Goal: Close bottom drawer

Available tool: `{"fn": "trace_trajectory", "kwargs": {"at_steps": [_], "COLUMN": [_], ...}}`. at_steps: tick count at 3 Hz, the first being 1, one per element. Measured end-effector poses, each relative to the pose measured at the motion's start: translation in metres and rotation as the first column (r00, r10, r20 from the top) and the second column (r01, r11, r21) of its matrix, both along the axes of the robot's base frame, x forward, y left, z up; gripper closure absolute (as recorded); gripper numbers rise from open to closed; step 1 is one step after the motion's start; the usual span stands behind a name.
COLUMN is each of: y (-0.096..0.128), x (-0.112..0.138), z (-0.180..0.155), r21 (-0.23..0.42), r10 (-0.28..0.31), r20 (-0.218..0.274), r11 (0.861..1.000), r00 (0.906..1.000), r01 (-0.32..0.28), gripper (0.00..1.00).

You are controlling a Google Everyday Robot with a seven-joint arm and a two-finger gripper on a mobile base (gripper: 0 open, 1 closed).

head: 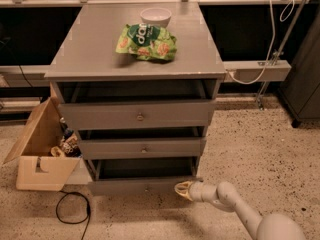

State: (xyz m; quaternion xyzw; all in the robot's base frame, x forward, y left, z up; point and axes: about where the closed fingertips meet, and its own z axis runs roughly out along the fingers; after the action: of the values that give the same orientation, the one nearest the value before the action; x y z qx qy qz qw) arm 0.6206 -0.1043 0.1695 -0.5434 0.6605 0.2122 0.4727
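The bottom drawer [142,186] is the lowest of three grey drawers in a grey cabinet [100,59]. It stands pulled out, with its slim front panel low and a small knob at its middle. My gripper [181,189] is at the end of a white arm reaching in from the lower right. Its tip sits against the right end of the bottom drawer's front. The middle drawer [144,147] and the top drawer [137,115] are also partly open.
A green snack bag [146,41] and a white bowl [155,17] lie on the cabinet top. An open cardboard box [42,151] with items stands on the floor at the left. A black cable loop [72,211] lies beside it. A dark cabinet [305,84] stands at the right.
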Motion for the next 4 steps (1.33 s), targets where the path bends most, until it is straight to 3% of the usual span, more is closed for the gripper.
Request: {"fn": "trace_trajectory", "kwargs": {"at_steps": [1,4], "y": [0.002,0.006], "x": [0.023,0.046], "z": [0.004,0.008], "r21": [0.022,0.044], "r10": [-0.031,-0.061], "r20": [0.031,0.056], "r11": [0.999,0.997], "r00": [0.9990,0.9966], "r01": [0.030,0.059], "gripper": [1.00,1.00]}}
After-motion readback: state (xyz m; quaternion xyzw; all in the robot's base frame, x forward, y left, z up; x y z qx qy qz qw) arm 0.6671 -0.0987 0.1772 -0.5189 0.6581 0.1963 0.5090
